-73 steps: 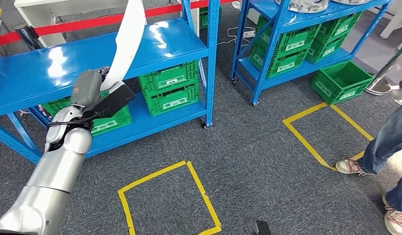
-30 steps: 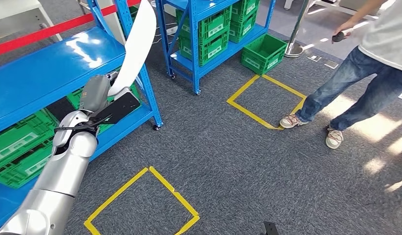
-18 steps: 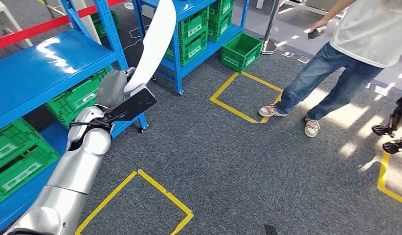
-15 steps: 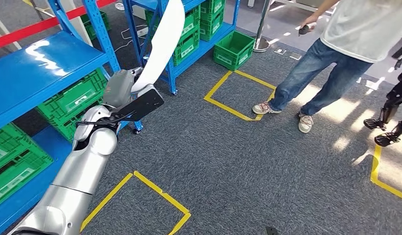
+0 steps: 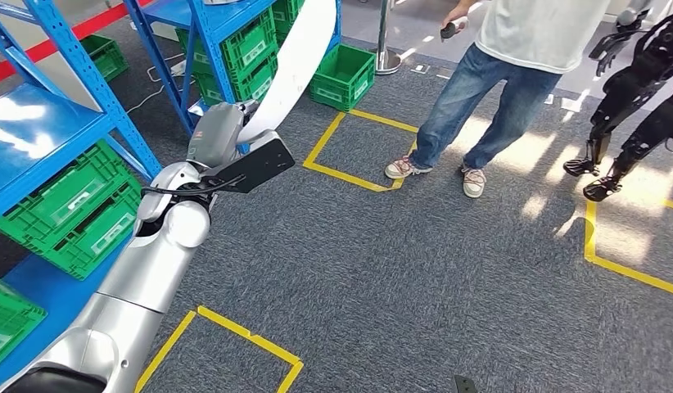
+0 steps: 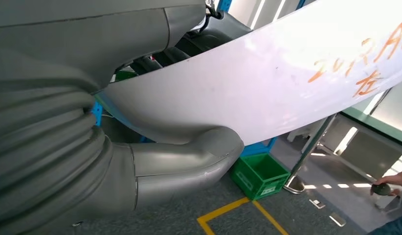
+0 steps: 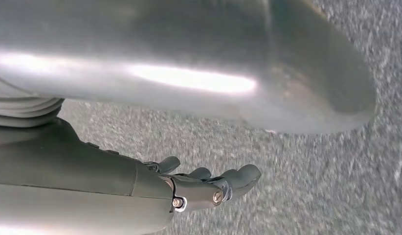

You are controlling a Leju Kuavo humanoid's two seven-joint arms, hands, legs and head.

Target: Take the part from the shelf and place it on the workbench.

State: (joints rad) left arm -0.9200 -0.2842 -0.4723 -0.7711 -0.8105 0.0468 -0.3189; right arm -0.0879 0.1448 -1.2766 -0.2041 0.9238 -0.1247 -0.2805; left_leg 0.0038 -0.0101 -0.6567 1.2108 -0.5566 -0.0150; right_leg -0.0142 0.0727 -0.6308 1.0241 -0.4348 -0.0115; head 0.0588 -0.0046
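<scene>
The part (image 5: 296,61) is a long, curved white panel that rises from my left hand (image 5: 223,139) toward the top of the head view. My left hand grips its lower end, raised at chest height over the carpet, with the silver arm coming in from the lower left. In the left wrist view the white part (image 6: 267,93) carries orange handwriting and lies against the thick grey thumb (image 6: 189,161). My right hand (image 7: 204,188) hangs over the grey carpet, its fingers stretched out and holding nothing.
Blue shelves (image 5: 38,123) with green crates (image 5: 79,213) stand at the left. A green crate (image 5: 343,75) sits on the floor beside a yellow tape square (image 5: 350,139). A person (image 5: 497,90) stands ahead, and a dark robot's legs (image 5: 636,90) at the right.
The whole view has swung to the right, so the shelves have slid to the left and the person is nearer the middle. My left hand still holds the white part the same way.
</scene>
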